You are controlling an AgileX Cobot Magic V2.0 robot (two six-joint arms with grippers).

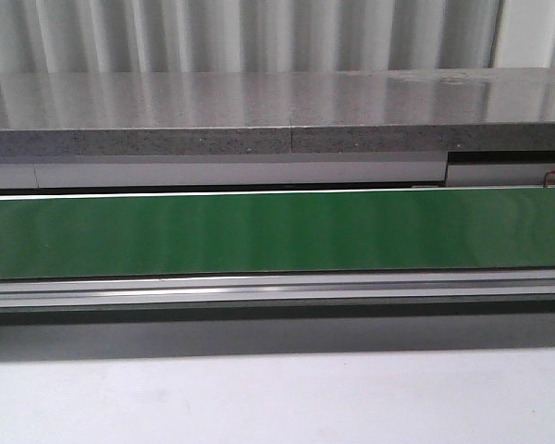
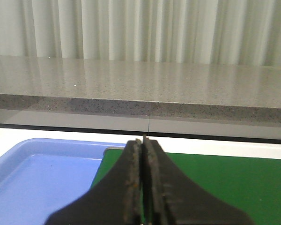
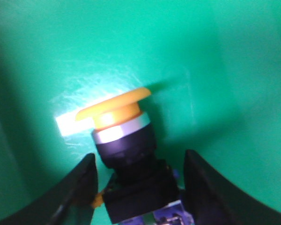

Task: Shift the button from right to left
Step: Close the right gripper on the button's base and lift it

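The button [image 3: 126, 154] is seen only in the right wrist view, lying on the green belt [image 3: 215, 56] directly between the spread fingers of the right gripper [image 3: 139, 187], which is closed on the button. Its long axis runs from the boxy rear block, nearest the gripper, out toward the orange cap at about 12 o'clock, slightly tilted toward 11. The fingers stand at 9 and 3 o'clock of the black collar, holding the button between them. The left gripper [image 2: 143, 187] is closed and empty, with a blue tray [image 2: 42, 173] toward its 9 o'clock; the right arm is judged far nearer
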